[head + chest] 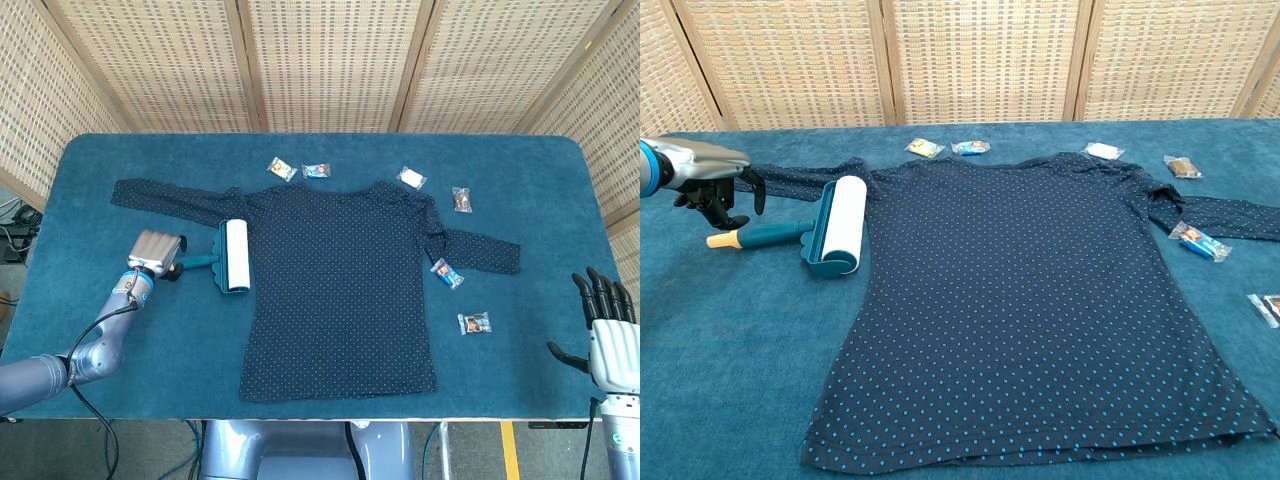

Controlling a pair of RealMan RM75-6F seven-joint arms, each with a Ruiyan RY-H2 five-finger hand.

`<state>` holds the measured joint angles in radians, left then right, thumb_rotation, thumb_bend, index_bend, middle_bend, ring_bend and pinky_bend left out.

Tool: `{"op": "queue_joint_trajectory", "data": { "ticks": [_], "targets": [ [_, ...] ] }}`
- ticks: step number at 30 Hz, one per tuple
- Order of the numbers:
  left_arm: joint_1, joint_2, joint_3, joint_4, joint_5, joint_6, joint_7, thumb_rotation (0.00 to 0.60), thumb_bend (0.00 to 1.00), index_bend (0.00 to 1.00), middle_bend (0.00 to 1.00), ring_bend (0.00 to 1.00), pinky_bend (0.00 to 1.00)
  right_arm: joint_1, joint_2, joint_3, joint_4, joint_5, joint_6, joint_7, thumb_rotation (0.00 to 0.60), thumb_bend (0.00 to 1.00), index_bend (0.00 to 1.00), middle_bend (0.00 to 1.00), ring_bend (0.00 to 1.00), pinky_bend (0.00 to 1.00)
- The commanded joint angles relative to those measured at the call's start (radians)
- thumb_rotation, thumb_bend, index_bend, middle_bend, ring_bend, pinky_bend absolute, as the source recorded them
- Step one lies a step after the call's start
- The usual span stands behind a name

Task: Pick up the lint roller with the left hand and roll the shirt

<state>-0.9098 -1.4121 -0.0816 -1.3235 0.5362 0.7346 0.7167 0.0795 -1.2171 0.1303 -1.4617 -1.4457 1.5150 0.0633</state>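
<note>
The lint roller (233, 256) lies on the shirt's left edge, white roll (843, 222) in a teal frame, its teal handle (768, 236) with a yellow tip pointing left. The dark blue dotted shirt (340, 285) is spread flat on the table (1030, 300). My left hand (155, 250) hovers right over the handle's end, hiding the tip in the head view. In the chest view, the left hand (710, 178) has its dark fingers (728, 205) hanging down, spread, just above the tip and holding nothing. My right hand (609, 335) stands open at the table's right front corner.
Several small snack packets lie around the shirt: two by the collar (282, 168), one near the right shoulder (411, 178), others by the right sleeve (446, 272) and below it (474, 323). The blue tablecloth (100, 160) covers the table; wicker screens stand behind.
</note>
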Motion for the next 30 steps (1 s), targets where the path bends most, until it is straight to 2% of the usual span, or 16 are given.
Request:
{"op": "queue_joint_trajectory", "data": {
  "ticks": [1,6,10,12,15,23,30],
  "targets": [
    [-0.005,-0.013,0.009,0.000,0.006,0.023,0.006,0.600,0.48,0.32,0.88,0.76,0.70,-0.002,0.002,-0.001,-0.004,-0.002,0.003,0.001,0.600,0.07,0.03,0.00,0.00,0.00],
    [-0.010,-0.022,0.016,-0.007,-0.005,0.049,0.005,0.600,0.48,0.17,0.88,0.76,0.70,-0.002,0.004,-0.001,-0.007,-0.003,0.004,0.005,0.600,0.07,0.03,0.00,0.00,0.00],
    [-0.016,-0.022,0.020,-0.014,-0.015,0.058,0.003,0.600,0.48,0.12,0.88,0.76,0.70,-0.003,0.006,0.000,-0.009,-0.004,0.006,0.007,0.600,0.07,0.03,0.00,0.00,0.00],
    [-0.017,-0.021,0.021,-0.019,-0.016,0.063,-0.001,0.600,0.44,0.12,0.88,0.76,0.70,-0.003,0.007,0.000,-0.009,-0.004,0.007,0.009,0.600,0.07,0.03,0.00,0.00,0.00],
    [-0.020,-0.017,0.027,-0.025,-0.021,0.065,0.000,0.600,0.36,0.16,0.88,0.76,0.70,-0.003,0.005,0.002,-0.009,-0.003,0.008,0.009,0.600,0.07,0.03,0.00,0.00,0.00],
    [-0.031,-0.026,0.041,-0.024,-0.049,0.070,0.009,0.600,0.36,0.38,0.88,0.76,0.70,-0.003,0.003,0.003,-0.007,-0.006,0.013,0.014,0.600,0.07,0.03,0.00,0.00,0.00],
    [-0.039,-0.055,0.043,0.006,-0.054,0.073,0.008,0.600,0.36,0.40,0.88,0.76,0.70,-0.006,0.004,0.004,-0.008,-0.005,0.017,0.018,0.600,0.07,0.03,0.00,0.00,0.00]
  ]
}}
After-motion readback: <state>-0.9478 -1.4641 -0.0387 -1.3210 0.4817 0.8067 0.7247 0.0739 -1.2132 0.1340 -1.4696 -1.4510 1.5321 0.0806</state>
